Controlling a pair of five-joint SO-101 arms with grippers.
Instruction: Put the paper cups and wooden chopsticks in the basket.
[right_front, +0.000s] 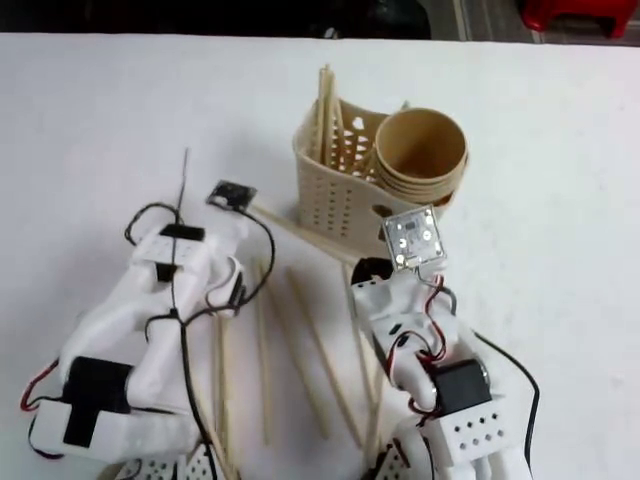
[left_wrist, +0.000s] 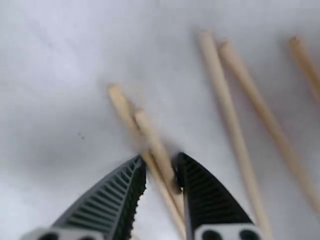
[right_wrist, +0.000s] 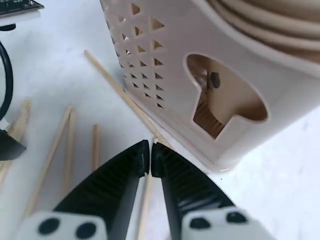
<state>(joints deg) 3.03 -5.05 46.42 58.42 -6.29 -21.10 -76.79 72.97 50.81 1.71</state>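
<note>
A cream plastic basket (right_front: 330, 190) stands at the table's far middle, holding stacked paper cups (right_front: 420, 150) and several upright chopsticks (right_front: 325, 110). More wooden chopsticks (right_front: 262, 360) lie loose on the white table between the two arms. My left gripper (left_wrist: 159, 162) is low over the table, shut on two chopsticks (left_wrist: 150, 137) lying side by side; in the high view the left gripper (right_front: 228, 290) is left of the loose sticks. My right gripper (right_wrist: 150, 148) is shut and holds nothing. It sits just before the basket wall (right_wrist: 165, 55), over a chopstick (right_wrist: 112, 80) that lies along the basket's foot.
Two chopsticks (left_wrist: 225, 115) and a third (left_wrist: 305, 60) lie close beside the left gripper. Black cables (right_front: 180, 300) run over the left arm. A small circuit board (right_front: 232, 195) lies left of the basket. White table stretches out to both sides.
</note>
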